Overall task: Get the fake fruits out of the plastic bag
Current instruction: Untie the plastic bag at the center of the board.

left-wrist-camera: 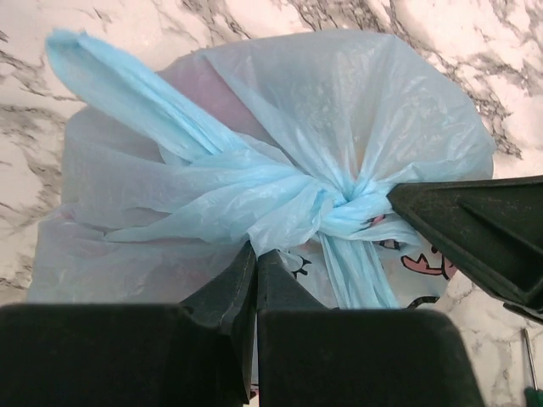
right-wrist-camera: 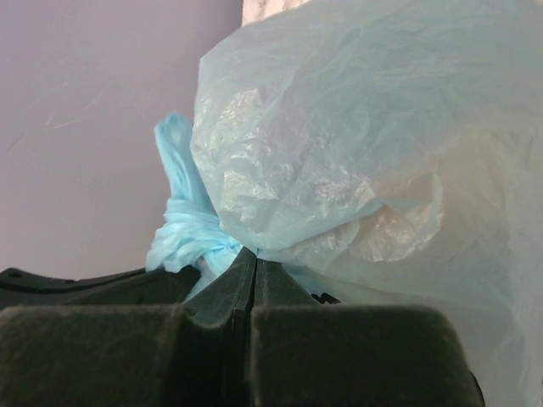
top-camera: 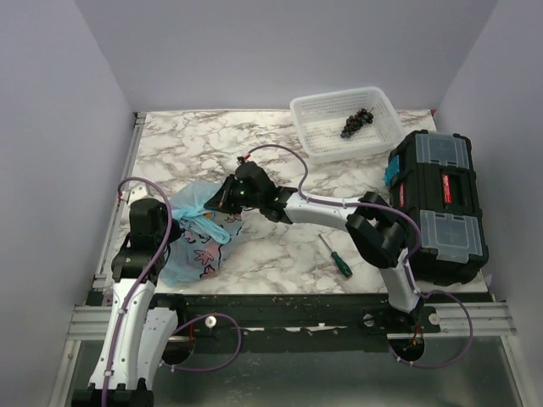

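The plastic bag (top-camera: 197,233) is light blue with cartoon print and lies at the table's left, its handles tied in a knot (left-wrist-camera: 344,206). My left gripper (left-wrist-camera: 255,252) is shut on a fold of the bag just beside the knot. My right gripper (right-wrist-camera: 255,254) is shut on the bag film next to the same knot (right-wrist-camera: 182,237); its black finger shows in the left wrist view (left-wrist-camera: 475,233). In the top view both grippers (top-camera: 222,202) meet over the bag. The fake fruits are hidden inside the bag; only a faint pink tint shows through the film (left-wrist-camera: 212,97).
A white lattice basket (top-camera: 346,125) with a dark grape bunch (top-camera: 357,121) stands at the back right. A black toolbox (top-camera: 439,203) sits at the right edge. A green-handled screwdriver (top-camera: 336,257) lies on the marble near the front middle.
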`<action>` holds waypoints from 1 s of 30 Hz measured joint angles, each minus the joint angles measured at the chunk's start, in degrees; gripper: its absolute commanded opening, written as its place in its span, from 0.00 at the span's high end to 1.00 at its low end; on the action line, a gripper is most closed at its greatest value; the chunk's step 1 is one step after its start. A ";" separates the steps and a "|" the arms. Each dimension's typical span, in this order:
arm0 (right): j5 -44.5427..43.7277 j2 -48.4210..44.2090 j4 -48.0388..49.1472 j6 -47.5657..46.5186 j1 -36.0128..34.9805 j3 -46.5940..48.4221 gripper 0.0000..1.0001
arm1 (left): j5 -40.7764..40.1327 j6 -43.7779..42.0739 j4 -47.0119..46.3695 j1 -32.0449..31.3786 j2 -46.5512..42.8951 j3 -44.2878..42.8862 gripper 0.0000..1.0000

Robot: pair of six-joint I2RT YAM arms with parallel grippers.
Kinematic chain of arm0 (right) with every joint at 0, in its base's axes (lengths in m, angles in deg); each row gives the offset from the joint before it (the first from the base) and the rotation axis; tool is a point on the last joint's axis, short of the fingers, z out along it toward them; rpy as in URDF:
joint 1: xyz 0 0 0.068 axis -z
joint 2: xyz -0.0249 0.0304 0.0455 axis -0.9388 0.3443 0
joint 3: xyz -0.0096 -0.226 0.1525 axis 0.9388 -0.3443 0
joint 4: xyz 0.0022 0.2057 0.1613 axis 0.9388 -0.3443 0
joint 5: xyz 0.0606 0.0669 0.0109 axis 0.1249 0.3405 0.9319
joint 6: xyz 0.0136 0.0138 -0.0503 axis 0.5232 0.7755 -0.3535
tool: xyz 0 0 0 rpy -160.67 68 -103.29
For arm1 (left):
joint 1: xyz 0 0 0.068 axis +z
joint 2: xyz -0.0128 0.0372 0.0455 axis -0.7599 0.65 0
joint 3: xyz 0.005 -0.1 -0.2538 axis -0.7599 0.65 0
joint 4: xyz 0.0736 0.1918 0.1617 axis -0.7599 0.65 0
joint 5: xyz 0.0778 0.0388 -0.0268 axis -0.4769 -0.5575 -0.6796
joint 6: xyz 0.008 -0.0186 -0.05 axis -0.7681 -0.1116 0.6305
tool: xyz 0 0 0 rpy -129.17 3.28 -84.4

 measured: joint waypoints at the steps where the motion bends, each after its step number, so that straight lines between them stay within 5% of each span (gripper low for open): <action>1: 0.13 0.00 0.24 0.11 0.44 -0.17 0.99 | -0.61 0.04 0.11 -0.02 -0.68 -0.02 1.00; 10: 3.76 -0.02 1.51 -0.44 5.27 -1.55 0.96 | -5.25 1.40 1.31 -0.07 -3.13 -0.81 1.00; 30: 8.66 -12.11 6.93 -9.60 4.37 -9.44 0.41 | 4.31 -2.80 1.29 -0.07 -1.60 -2.29 1.00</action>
